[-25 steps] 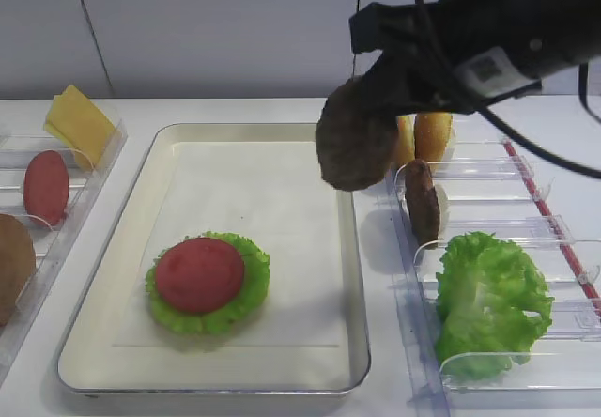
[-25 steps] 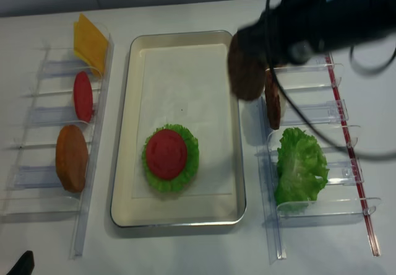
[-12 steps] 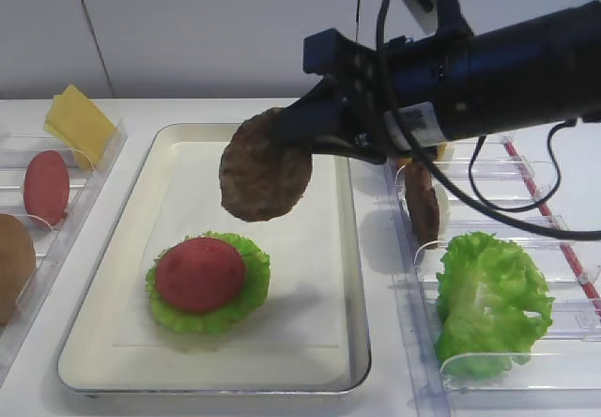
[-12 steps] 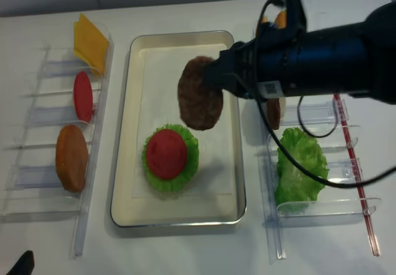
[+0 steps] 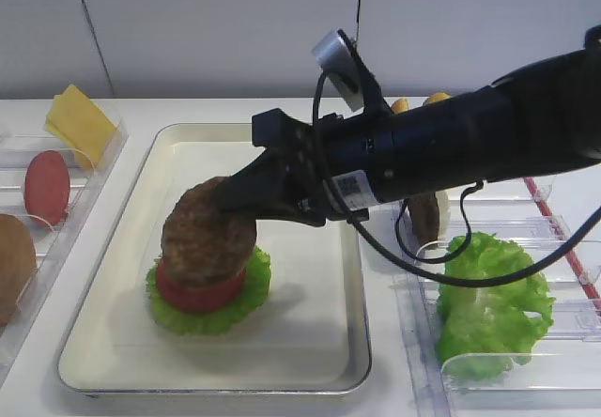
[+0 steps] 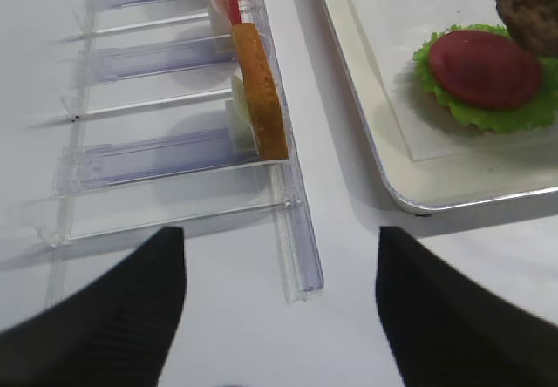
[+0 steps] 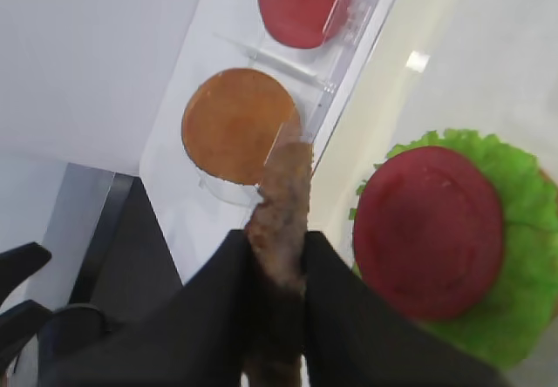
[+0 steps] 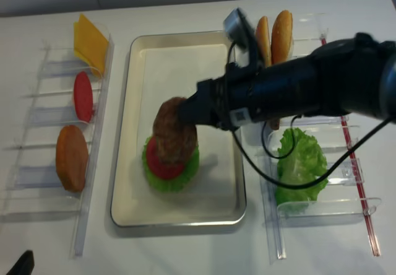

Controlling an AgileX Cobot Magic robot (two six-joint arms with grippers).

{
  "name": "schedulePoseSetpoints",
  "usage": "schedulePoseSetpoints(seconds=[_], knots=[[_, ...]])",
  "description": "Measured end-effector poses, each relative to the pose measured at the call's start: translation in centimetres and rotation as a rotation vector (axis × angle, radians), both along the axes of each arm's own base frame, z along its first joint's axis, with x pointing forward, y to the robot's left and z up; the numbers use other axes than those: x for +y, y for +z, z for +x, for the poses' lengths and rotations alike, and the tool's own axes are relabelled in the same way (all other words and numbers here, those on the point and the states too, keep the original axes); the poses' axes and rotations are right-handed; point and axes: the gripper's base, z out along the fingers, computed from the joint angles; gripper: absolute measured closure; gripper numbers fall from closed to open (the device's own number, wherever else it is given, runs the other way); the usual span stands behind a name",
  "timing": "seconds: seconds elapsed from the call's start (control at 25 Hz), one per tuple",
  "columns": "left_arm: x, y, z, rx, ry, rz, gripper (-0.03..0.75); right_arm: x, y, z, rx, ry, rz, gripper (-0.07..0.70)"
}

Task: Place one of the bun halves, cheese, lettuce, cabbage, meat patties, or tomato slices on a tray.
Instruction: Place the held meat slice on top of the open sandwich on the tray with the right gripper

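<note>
White table [image 5: 282,112], right pincer [image 7: 277,256] clamping patty [image 5: 208,232], now lowered over tomato slice [image 5: 192,293]

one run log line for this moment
right claw: shut on dark brown rough meat patty | patty: tilted over red tomato slice | left claw: not seen

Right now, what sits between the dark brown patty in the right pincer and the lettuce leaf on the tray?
A round red tomato slice, seen in the exterior high view under the patty, on the lettuce.
</note>
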Motion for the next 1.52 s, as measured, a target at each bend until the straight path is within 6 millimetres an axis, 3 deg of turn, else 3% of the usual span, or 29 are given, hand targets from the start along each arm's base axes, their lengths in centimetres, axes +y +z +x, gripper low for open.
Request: schedulePoseSetpoints(seconds=[0.28, 0.6, 0.96, 1.52], knots=[[0.0, 0.0, 0.0, 0.000, 0.000, 0.000, 0.244, 0.7, -2.0, 0.4, 0.035, 0.024, -0.021, 0.463], [0.0, 0.0, 0.0, 0.000, 0.000, 0.000, 0.244, 1.8, -2.0, 2.0, 0.024, 0.046, 0.012, 0.463], [0.0, 0.0, 0.0, 0.000, 0.000, 0.000, 0.244, 2.1, -3.9, 2.4, 0.077, 0.057, 0.001, 0.463], [0.0, 0.0, 0.0, 0.000, 0.000, 0.000, 0.244, 1.9, -4.4, 2.8, 0.062, 0.027, -0.052, 0.464]])
